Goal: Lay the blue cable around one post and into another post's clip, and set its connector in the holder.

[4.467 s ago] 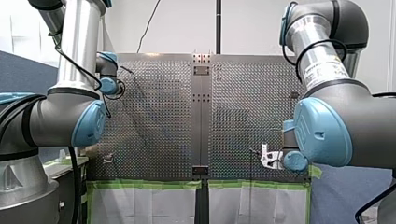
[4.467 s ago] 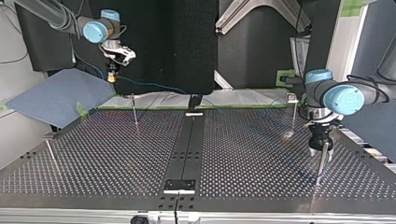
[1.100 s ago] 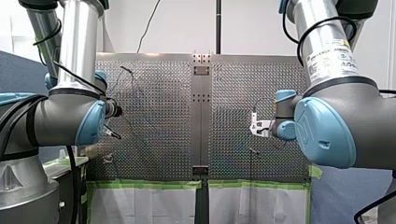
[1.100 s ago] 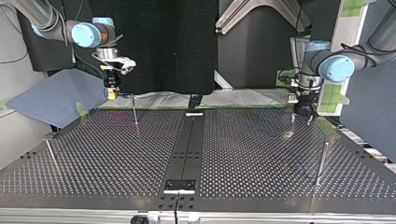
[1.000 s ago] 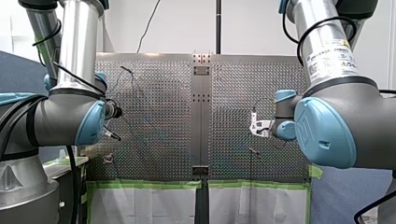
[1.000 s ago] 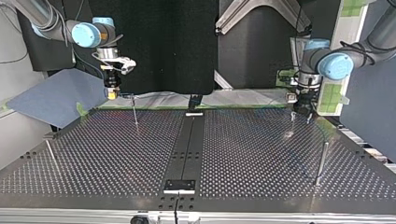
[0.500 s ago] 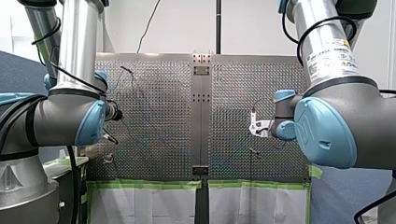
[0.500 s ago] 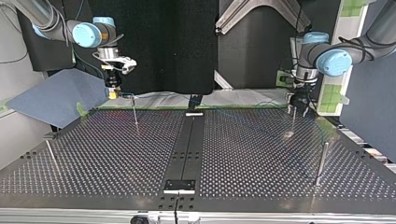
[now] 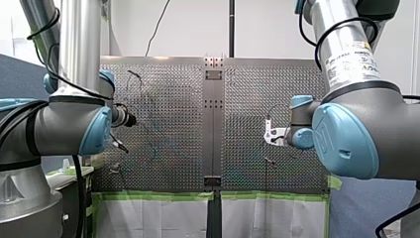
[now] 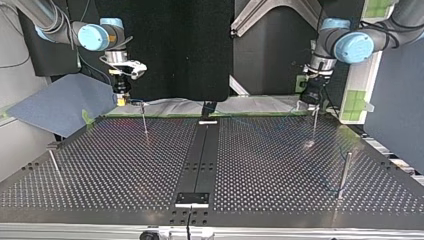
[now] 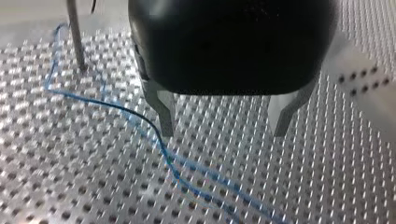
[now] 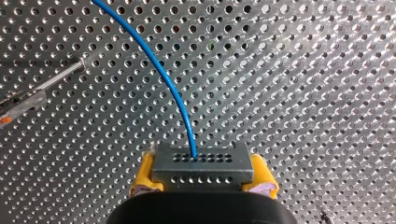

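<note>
Near the post (image 11: 74, 35), the left gripper (image 11: 224, 126) hangs open and empty over the blue cable (image 11: 154, 135), seemingly to guide it, while the right gripper (image 12: 203, 181) (jaws shut tight) holds the connector (image 12: 203, 163).

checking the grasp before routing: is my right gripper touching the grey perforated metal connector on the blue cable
Touching. The right wrist view shows the grey perforated metal connector clamped between my right gripper's yellow-padded jaws.
</note>
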`<state>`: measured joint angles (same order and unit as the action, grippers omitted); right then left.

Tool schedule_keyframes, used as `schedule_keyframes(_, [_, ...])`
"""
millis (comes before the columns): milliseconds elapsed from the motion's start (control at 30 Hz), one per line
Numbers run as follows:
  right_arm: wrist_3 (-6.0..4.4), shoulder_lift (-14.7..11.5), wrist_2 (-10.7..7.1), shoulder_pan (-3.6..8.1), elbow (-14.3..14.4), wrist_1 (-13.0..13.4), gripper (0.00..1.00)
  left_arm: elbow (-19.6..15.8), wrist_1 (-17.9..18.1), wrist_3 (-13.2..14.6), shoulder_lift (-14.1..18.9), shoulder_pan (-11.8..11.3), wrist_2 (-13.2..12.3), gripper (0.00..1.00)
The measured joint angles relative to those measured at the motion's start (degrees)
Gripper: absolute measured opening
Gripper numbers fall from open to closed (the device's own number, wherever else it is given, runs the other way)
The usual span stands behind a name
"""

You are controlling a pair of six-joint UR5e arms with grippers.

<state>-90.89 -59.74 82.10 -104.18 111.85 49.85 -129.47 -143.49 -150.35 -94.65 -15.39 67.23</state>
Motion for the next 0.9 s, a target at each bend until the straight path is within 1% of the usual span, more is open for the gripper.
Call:
schedule_keyframes(67, [0.00,0.0,0.00,-0.01,0.0,0.0,0.00,-0.8,0.8,-0.8,0.8,0.1,0.1,1.00])
schedule_keyframes(167, [0.00,0.0,0.00,-0.02,0.0,0.0,0.00,-1.7,2.0,-2.2,2.2,-0.1,1.0,1.00])
schedule_keyframes(233, [0.00,0.0,0.00,-0.01,0.0,0.0,0.00,-1.5,2.0,-3.0,3.1,-0.3,1.9,1.00])
schedule_keyframes(333, [0.00,0.0,0.00,-0.02,0.0,0.0,0.00,-0.3,1.0,-2.9,4.6,-0.6,3.3,1.00])
schedule_keyframes(467, [0.00,0.0,0.00,-0.07,0.0,0.0,0.00,1.5,-0.8,-1.5,6.6,-1.0,5.2,1.00])
schedule_keyframes(900, [0.00,0.0,-0.09,-0.08,0.0,0.0,0.00,8.0,-7.4,5.0,13.1,-2.1,11.8,1.00])
